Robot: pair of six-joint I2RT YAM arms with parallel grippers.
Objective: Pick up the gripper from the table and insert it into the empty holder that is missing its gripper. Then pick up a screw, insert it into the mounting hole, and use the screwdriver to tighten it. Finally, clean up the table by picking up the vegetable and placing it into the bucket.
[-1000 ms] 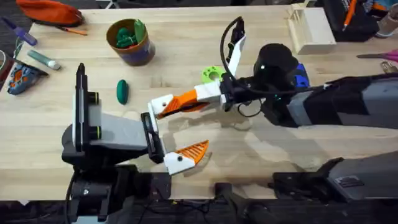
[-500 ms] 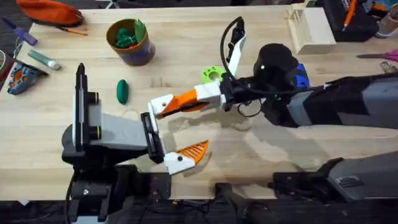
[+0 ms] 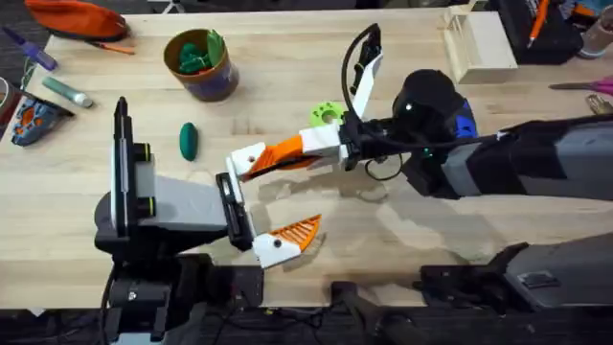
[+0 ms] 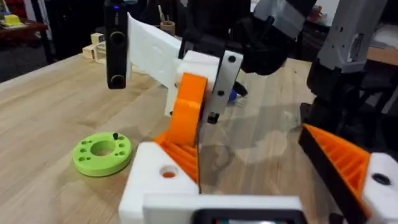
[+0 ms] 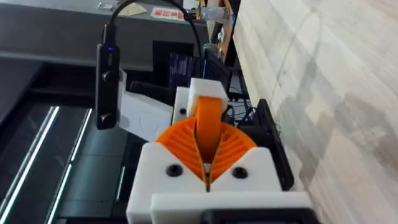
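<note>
Right gripper (image 3: 311,147) is pinched tight on the small orange ribbed plastic wedge finger (image 3: 280,154). Its tip is touching the white wedge-shaped plastic holder (image 3: 247,161) on the left gripper (image 3: 268,201), which is spread wide. My worry: go in tilted and it'll jam, or twist out of the pinch.

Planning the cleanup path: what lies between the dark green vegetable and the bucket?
Bare tabletop, as the overhead view shows: nothing sits between the vegetable and the bucket.
</note>
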